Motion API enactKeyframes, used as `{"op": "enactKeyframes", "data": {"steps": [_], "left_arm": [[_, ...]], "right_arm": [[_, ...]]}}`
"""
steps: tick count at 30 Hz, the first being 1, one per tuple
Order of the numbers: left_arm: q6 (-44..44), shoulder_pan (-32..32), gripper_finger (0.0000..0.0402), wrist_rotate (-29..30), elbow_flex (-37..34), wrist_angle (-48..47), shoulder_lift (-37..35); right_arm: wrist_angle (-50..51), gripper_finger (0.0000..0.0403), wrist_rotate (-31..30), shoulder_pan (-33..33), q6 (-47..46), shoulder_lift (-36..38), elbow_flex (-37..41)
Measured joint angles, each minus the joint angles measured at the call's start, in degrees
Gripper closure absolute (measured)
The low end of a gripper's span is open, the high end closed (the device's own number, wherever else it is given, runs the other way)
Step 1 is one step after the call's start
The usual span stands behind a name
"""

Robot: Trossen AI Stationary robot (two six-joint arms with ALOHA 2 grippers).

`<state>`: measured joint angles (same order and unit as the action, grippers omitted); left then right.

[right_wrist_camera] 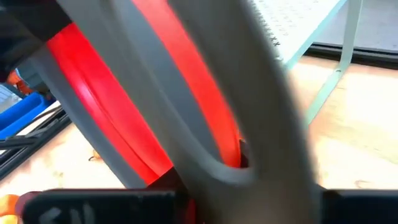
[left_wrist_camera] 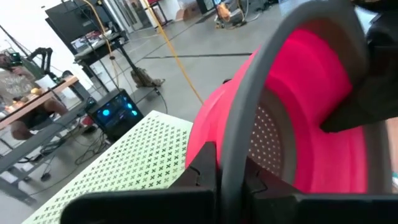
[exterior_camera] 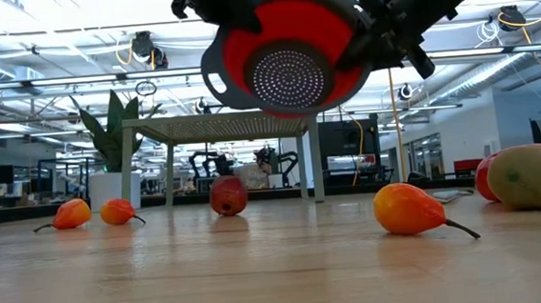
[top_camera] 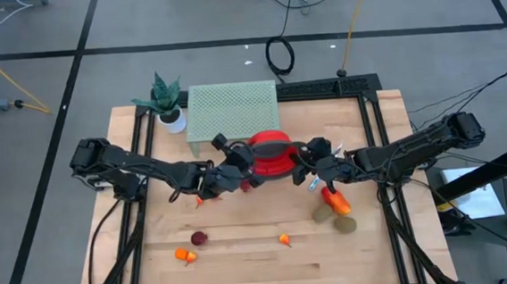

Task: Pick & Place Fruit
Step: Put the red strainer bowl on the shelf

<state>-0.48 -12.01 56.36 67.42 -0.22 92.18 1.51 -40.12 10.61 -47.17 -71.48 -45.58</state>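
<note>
Below raised end effectors (top_camera: pixel 236 175) (top_camera: pixel 312 169), fruit (top_camera: pixel 199 239) scattered on table (top_camera: pixel 244 268).

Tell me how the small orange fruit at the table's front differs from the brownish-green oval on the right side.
The small orange fruit is bright orange, pointed, with a thin stem; the brownish-green oval is dull, rounded, with no stem showing. The orange fruit is clearly smaller. It lies alone on open wood, while the oval lies beside a red-orange fruit. Both rest on the wooden table, untouched by either claw.

no readable text, label or number anywhere — none at all
</note>
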Motion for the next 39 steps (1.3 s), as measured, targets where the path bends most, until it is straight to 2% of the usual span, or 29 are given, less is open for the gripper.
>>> {"op": "enactKeyframes", "data": {"steps": [8, 14, 21, 29, 39], "left_arm": [[0.76, -0.08, 0.0402, 1.64, -0.02, -1.8, 0.0], [3.03, -0.09, 0.0402, 2.56, -0.05, -1.85, -0.43], [4.4, -0.07, 0.0402, 4.82, -0.09, -5.41, -2.18], [4.49, -0.02, 0.0402, 6.7, -0.07, -7.73, -5.31], [-3.79, 0.85, 0.0402, 5.58, -0.01, -9.66, -13.75]], "right_arm": [[1.24, 0.0282, 6.69, -0.32, -0.12, 0.09, -0.09], [4.34, 0.0262, 8.71, -0.31, -1.04, 0.13, -0.15], [5.39, 0.0266, 14.66, -0.26, -1.03, 0.13, -0.13], [10.8, 0.0268, 15.97, -0.02, -1.17, 0.51, -0.09], [16.91, 0.0297, 17.95, 0.48, 4.56, 1.07, -0.02]]}}
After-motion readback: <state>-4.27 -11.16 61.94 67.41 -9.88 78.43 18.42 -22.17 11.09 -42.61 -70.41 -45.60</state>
